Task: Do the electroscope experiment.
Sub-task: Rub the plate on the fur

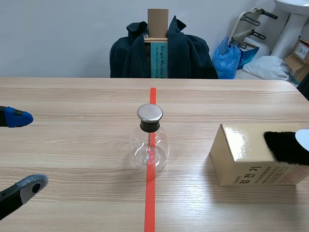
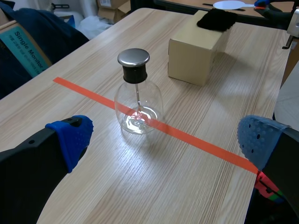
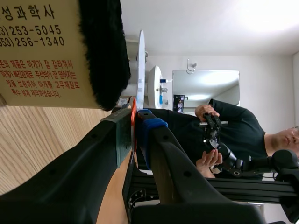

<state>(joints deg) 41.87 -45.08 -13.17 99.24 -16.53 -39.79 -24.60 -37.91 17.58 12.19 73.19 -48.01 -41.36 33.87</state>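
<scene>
Centrally, electroscope stands ahead of left end effector, apart.

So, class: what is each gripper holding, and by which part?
Left gripper: open, holding nothing. Right gripper: shut on the thin white disc, gripped at its orange end.

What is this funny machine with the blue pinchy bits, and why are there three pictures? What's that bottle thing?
It is a robot with two black arms. One picture looks out from between the arms across the wooden table. The other two come from a camera on each wrist. The left end effector is open and holds nothing. The right end effector pinches a thin white disc. On the table stands a glass flask with a metal cap, on a red tape line. Beside it sits a cardboard box with a black furry pad on top.
</scene>
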